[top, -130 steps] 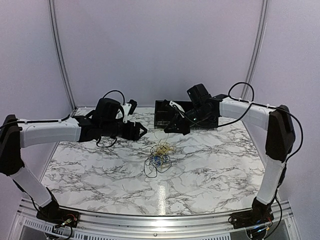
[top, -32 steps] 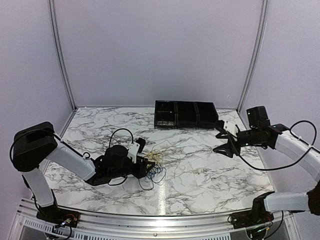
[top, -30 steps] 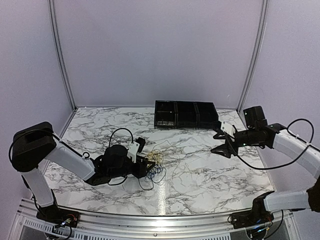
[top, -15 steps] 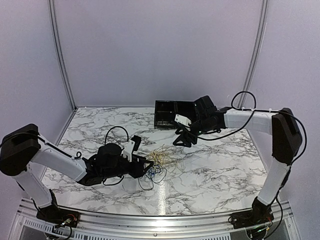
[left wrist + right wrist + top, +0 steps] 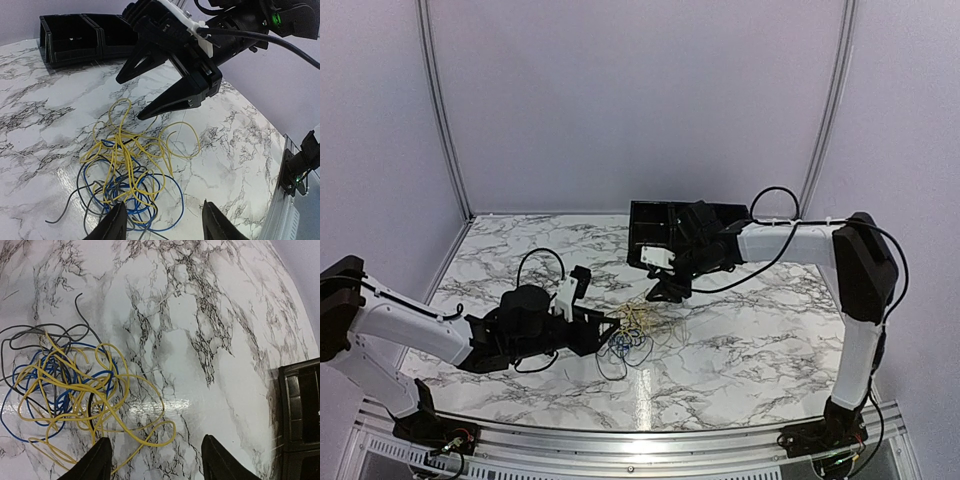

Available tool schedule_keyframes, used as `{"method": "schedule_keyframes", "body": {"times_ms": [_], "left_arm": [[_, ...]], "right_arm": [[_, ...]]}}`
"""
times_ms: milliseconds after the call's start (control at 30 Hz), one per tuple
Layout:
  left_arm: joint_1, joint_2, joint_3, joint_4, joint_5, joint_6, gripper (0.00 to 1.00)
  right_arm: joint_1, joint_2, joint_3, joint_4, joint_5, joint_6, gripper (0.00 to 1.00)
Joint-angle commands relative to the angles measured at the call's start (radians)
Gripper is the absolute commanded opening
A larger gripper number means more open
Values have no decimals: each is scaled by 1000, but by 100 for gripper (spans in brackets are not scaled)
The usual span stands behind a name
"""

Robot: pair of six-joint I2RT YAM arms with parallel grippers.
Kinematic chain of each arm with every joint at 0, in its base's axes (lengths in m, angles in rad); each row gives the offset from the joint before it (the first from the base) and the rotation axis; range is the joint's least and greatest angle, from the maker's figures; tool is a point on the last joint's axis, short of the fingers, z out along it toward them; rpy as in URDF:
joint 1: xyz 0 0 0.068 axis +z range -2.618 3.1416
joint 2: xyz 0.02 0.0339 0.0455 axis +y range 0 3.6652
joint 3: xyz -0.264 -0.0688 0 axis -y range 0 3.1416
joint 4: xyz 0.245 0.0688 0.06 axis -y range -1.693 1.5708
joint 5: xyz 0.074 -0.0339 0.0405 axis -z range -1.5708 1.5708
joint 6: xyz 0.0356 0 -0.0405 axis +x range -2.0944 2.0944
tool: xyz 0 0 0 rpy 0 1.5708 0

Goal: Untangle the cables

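Three cables (image 5: 635,330), yellow, blue and black, tangled in one heap at marble table (image 5: 760,345) centre. Left gripper (image 5: 162,221) at heap's near-left edge, fingers spread, clamping nothing. Right gripper (image 5: 155,457) over heap's far side, fingers apart, empty. Black bins (image 5: 665,226) at far edge.

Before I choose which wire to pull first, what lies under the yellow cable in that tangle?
Mostly the blue cable and parts of the black cable, on the marble table. How they cross beneath the densest loops of the yellow cable is covered.
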Motion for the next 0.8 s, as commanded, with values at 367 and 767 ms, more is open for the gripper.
{"method": "schedule_keyframes", "body": {"times_ms": [367,767], "left_arm": [[-8,90,96,-61,-163,39,58],[9,446,382,16,-379,28,50]], "right_arm": [[44,18,72,29,37,-35,0],[63,-104,87,-100,-39,60,0]]}}
